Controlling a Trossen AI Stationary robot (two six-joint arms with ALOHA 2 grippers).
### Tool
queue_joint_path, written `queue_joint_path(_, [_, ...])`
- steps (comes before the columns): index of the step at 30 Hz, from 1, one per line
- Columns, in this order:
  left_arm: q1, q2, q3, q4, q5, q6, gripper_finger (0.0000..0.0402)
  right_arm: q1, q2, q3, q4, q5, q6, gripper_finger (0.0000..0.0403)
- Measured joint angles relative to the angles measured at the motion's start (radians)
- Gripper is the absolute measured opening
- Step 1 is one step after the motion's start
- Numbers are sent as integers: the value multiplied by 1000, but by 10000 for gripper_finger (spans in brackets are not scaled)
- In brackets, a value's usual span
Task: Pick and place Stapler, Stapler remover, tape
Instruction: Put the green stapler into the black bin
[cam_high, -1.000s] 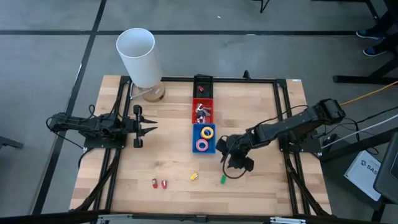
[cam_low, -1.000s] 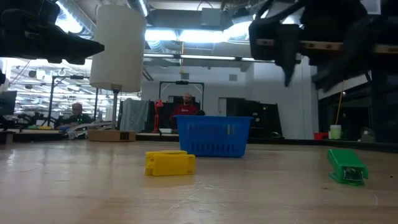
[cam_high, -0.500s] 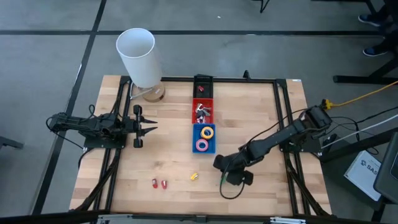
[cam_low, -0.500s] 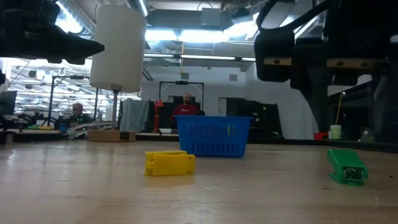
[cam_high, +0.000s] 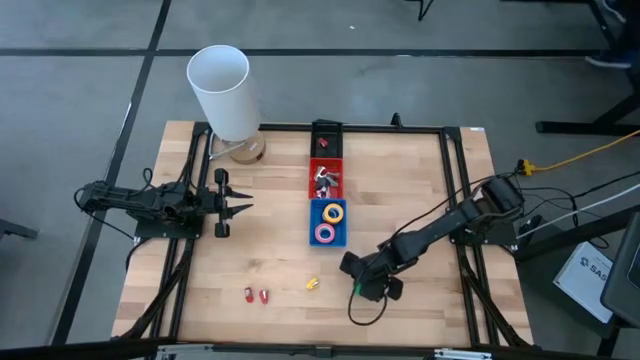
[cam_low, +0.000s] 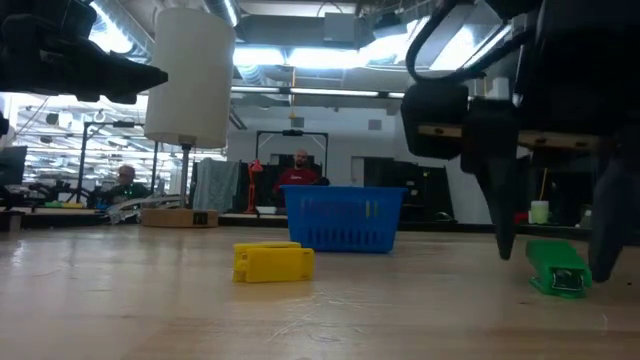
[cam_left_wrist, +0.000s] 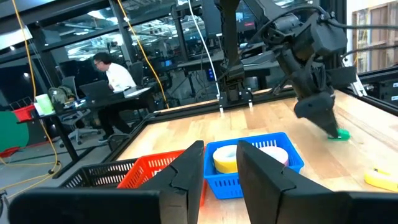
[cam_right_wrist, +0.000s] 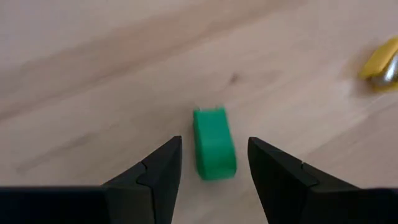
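Observation:
A small green stapler (cam_right_wrist: 213, 143) lies flat on the wooden table (cam_high: 250, 250) toward its near right, also seen in the low view (cam_low: 557, 270). My right gripper (cam_high: 362, 283) hangs over it, slanting down and open. One finger (cam_low: 505, 225) stands on each side of the stapler, clear of it. A yellow stapler (cam_high: 312, 284) lies on the table to the left. A yellow tape roll (cam_high: 333, 212) and a pink tape roll (cam_high: 326, 233) lie in the blue basket (cam_high: 314, 222). Silvery stapler removers (cam_high: 324, 181) lie in the red basket (cam_high: 314, 170). My left gripper (cam_high: 240, 208) waits level and open at the table's left.
A black basket (cam_high: 326, 133) stands behind the red one. A tall white cylinder (cam_high: 222, 88) stands at the far left. Two small red pieces (cam_high: 256, 296) lie near the front edge. Black frame rails (cam_high: 455, 200) run along the table's sides.
My right gripper has moved toward the table's near edge and a little to the left, and has come down over the green stapler. It has tipped further down, and its fingers now stand on either side of the stapler. The stapler has not moved.

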Motion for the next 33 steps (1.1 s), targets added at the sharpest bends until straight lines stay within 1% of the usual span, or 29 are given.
queue_joint_path(5, [0,0,0,0,0,0,91,0,21,0,-3,10,2,184])
queue_joint_path(8, [0,0,0,0,0,0,90,1,26,1,-5,4,14,173])
queue_joint_path(11, [0,0,0,0,0,0,91,1,27,1,-7,1,28,141])
queue_joint_path(16, [0,0,0,0,0,0,93,2,28,1,-8,0,28,70])
queue_joint_path(23, [0,0,0,0,0,0,92,2,35,66,-92,-4,36,69])
queue_joint_path(26, [0,0,0,0,0,0,94,-4,34,94,-95,-8,55,70])
queue_joint_path(30, [0,0,0,0,0,0,95,-14,11,111,-99,-10,57,84])
queue_joint_path(33, [0,0,0,0,0,0,93,-29,-14,125,-111,-12,57,82])
